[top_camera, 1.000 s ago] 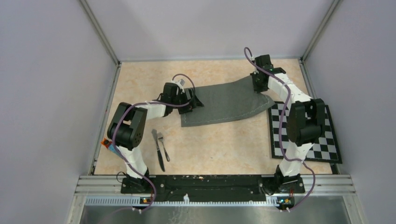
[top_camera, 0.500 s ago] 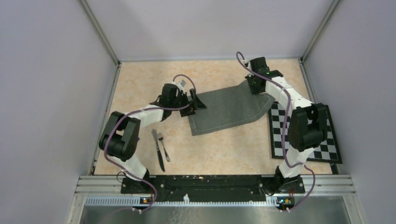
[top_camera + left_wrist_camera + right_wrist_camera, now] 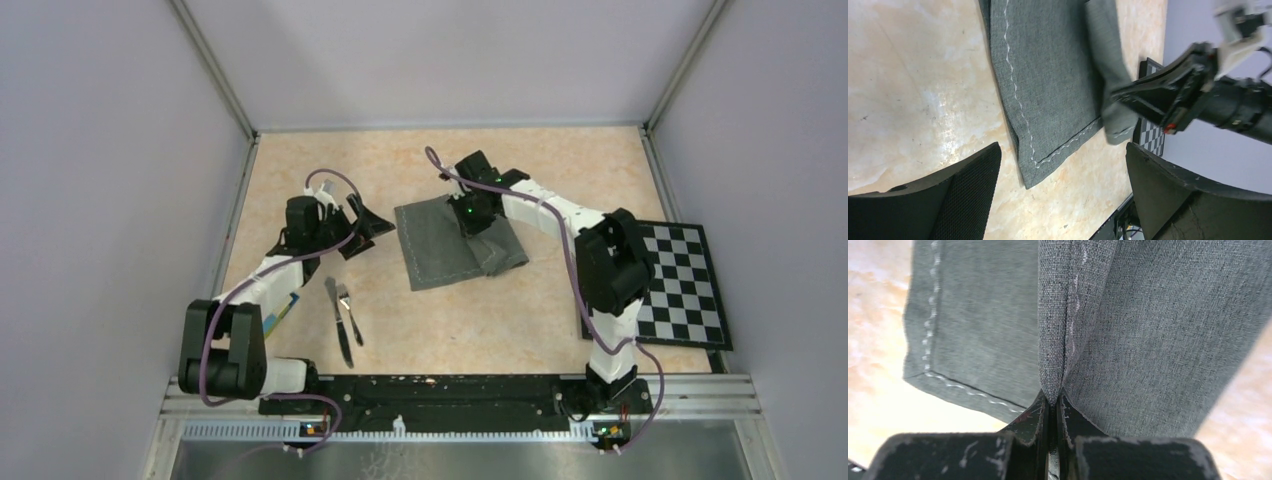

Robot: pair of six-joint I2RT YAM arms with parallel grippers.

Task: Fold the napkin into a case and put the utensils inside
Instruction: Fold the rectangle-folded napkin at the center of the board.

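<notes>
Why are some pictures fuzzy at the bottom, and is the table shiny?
Right wrist view: dark grey woven cloth sharp, black fingers slightly soft, too near the lens. Left wrist view: pale glare on the marbled table. Top view: evenly lit.

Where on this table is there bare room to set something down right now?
Two bare patches: the near-centre table, bordered by napkin, fork, checkered board and base rail; and the far strip behind the napkin. Crowded: left side, around left arm, knife and fork.

Grey napkin [image 3: 1048, 75] corner just beyond the wide-spread left hand [image 3: 1063, 152]
</notes>
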